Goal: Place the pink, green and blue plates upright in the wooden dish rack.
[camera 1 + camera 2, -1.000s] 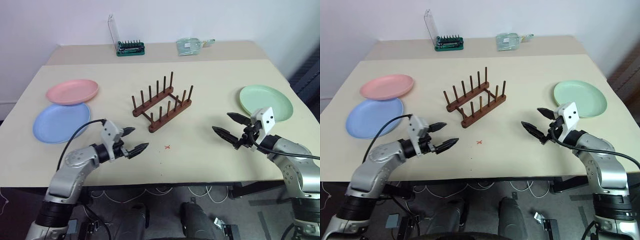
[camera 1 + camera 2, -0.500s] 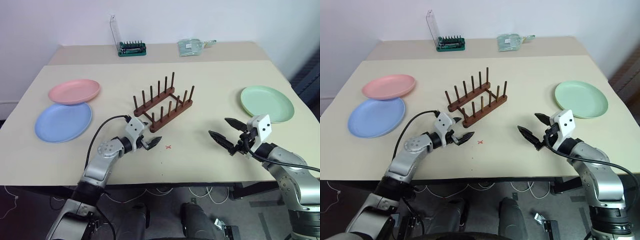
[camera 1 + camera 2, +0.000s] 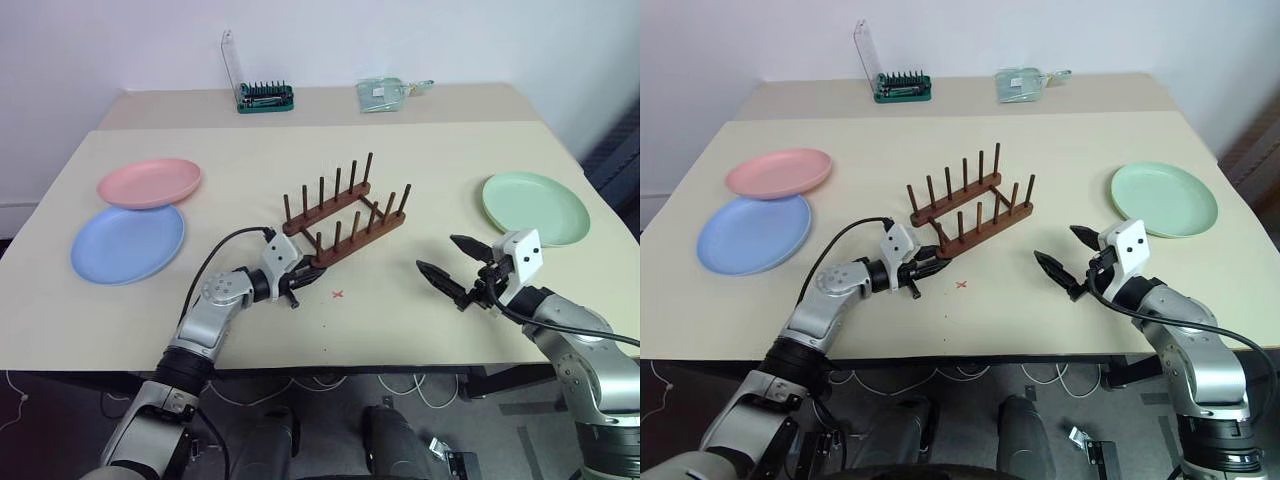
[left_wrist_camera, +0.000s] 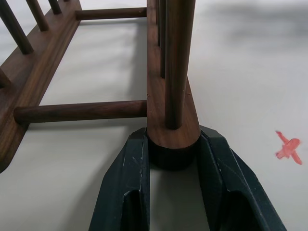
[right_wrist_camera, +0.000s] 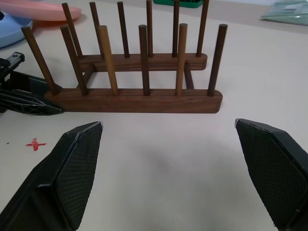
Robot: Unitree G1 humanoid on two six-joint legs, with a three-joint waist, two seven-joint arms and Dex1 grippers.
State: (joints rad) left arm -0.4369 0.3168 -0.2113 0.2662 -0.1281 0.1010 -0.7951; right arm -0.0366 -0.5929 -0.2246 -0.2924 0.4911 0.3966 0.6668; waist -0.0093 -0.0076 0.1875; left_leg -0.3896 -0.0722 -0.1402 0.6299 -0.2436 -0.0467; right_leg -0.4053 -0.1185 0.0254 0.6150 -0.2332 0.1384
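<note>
Beige surface [image 3: 420,330] against a plain white wall, with a green-based tool holder [image 3: 262,96] and a clear packet [image 3: 385,93] at the far edge. Your left gripper [image 3: 308,278] has its jaws closed narrow on the near end of the front rail of the wooden dish rack [image 3: 345,225]; the left wrist view confirms both black fingers [image 4: 127,178] pressed against that rail end. The rack sits at the centre of the frame, angled, two dark reddish-brown rails joined by crossbars, each carrying a row of thin upright pegs, all slots empty. Your right gripper [image 3: 447,262] hovers at lower right, jaws wide, holding nothing. No plate is racked: the pink plate [image 3: 149,182] and blue plate [image 3: 128,242] lie flat at left, overlapping, and the green plate [image 3: 535,206] lies flat at right. Judged step: positioning the rack before loading. Next move likely calls for shifting and turning the rack further toward the near edge, with the right gripper coming to its right end. A red cross [image 3: 337,294] marks the surface just beside the left gripper.
</note>
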